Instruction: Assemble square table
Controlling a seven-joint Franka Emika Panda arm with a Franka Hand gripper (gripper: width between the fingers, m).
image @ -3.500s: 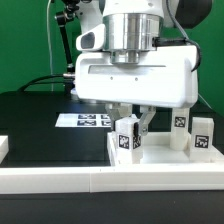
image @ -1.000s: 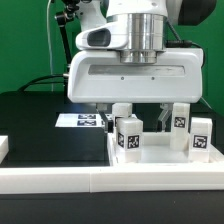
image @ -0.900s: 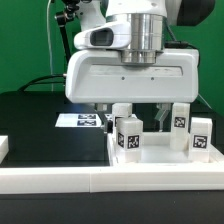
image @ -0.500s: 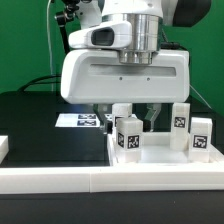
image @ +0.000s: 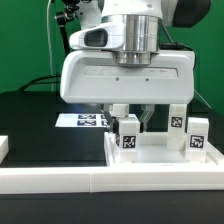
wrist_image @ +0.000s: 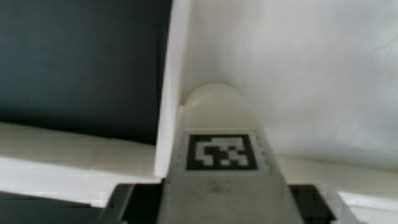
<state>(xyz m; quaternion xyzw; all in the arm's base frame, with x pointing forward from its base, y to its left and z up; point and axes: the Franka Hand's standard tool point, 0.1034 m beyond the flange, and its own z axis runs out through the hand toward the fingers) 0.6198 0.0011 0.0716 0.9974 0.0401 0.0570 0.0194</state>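
My gripper (image: 128, 118) hangs over the near left part of the white tray-like tabletop (image: 165, 158). Its two dark fingers stand on either side of an upright white leg (image: 128, 135) with a black-and-white tag. In the wrist view the same leg (wrist_image: 222, 150) fills the gap between the fingers (wrist_image: 139, 200), which press on both its sides. Two more tagged legs (image: 178, 124) (image: 197, 138) stand on the tabletop at the exterior view's right. The fourth leg is partly hidden behind the one between the fingers.
A long low white border wall (image: 90, 184) runs along the front, with a piece at the exterior view's left (image: 4, 147). The marker board (image: 82, 120) lies on the black table behind the gripper. A green backdrop stands behind.
The gripper body has shifted a little to the exterior view's left. Its fingers, spread wide a second ago, have come in against the leg.
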